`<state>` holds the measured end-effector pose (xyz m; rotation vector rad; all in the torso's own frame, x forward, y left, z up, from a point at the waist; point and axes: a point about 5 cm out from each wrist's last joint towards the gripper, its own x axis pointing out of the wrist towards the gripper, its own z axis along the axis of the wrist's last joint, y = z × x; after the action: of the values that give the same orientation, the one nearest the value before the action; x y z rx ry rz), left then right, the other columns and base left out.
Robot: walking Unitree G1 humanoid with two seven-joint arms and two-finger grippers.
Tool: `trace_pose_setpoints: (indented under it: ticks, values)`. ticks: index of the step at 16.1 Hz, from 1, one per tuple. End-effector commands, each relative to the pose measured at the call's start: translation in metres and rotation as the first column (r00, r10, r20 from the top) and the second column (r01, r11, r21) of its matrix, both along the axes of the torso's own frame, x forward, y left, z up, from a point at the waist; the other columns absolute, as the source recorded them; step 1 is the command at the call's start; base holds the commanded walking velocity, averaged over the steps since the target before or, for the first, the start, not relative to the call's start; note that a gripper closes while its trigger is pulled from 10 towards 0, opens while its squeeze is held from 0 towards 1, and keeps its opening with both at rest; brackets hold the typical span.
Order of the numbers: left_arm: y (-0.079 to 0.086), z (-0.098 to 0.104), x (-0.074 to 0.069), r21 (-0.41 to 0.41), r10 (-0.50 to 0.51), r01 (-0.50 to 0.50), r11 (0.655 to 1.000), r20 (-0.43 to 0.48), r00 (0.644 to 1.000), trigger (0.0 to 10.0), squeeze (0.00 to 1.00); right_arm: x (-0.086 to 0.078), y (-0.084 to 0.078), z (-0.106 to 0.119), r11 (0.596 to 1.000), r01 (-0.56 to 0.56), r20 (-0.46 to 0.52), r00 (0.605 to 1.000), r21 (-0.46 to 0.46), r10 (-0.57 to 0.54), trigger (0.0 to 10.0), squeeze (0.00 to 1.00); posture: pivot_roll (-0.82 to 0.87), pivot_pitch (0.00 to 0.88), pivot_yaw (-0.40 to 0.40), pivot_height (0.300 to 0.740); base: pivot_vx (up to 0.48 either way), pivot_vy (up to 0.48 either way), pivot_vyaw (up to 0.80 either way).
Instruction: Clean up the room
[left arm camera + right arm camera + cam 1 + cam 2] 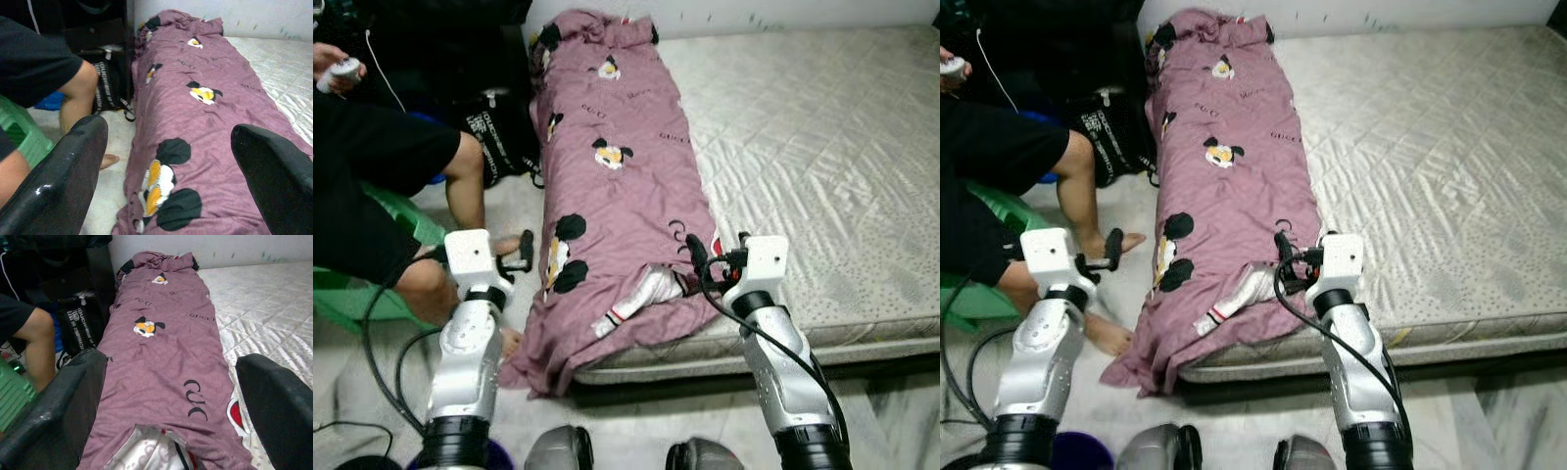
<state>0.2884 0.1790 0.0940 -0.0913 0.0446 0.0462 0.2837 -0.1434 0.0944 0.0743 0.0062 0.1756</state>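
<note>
Quilt point(612, 166) overhangs mattress point(822, 157) edge between both open grippers' fingers point(63, 181).

1. The mattress point(822, 147) is bare to the right of the purple quilt point(607, 166); open room there.
2. The quilt runs along the mattress's left edge and spills over its near corner toward the floor point(524, 201).
3. Left of it, a seated person's leg point(465, 186), a black bag point(499, 132) and a green stool point(352, 294) crowd the narrow floor strip.
</note>
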Motion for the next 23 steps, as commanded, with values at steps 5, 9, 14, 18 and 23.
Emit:
trace_pose_setpoints:
  ticks: [5, 9, 14, 18, 23]
  values:
    - [-0.003, 0.003, 0.000, 0.008, -0.003, 0.003, 1.000, -0.013, 1.000, 10.0, 0.00, -0.007, -0.003, -0.001, 1.000, 0.001, -0.025, 1.000, -0.006, -0.001, 10.0, 0.00, -0.05, 0.161, 0.036, 0.611, 0.000, 0.000, 0.00]
    - [-0.001, 0.004, 0.000, 0.004, 0.029, -0.029, 1.000, -0.012, 1.000, 10.0, 0.00, -0.006, -0.004, -0.002, 1.000, -0.008, -0.036, 0.999, -0.014, 0.007, 10.0, 0.00, -0.06, 0.165, 0.034, 0.592, 0.000, 0.000, 0.00]
    - [0.000, 0.008, 0.001, -0.027, 0.025, -0.025, 0.999, 0.007, 1.000, 10.0, 0.00, -0.003, -0.004, -0.002, 1.000, -0.014, -0.043, 0.999, -0.017, 0.013, 10.0, 0.00, -0.06, 0.164, 0.035, 0.592, 0.000, 0.000, 0.00]
    - [0.000, 0.010, 0.002, -0.041, 0.019, -0.019, 0.999, 0.017, 1.000, 10.0, 0.00, -0.001, -0.001, 0.000, 0.999, -0.030, -0.036, 0.999, -0.028, 0.029, 10.0, 0.00, -0.06, 0.161, 0.033, 0.592, 0.232, 0.000, 0.10]
    - [-0.003, 0.010, 0.003, -0.050, 0.007, -0.006, 0.999, 0.015, 1.000, 10.0, 0.00, 0.001, -0.001, 0.000, 0.999, -0.035, -0.032, 0.999, -0.022, 0.034, 10.0, 0.00, -0.06, 0.159, 0.038, 0.592, 0.427, 0.000, 0.08]
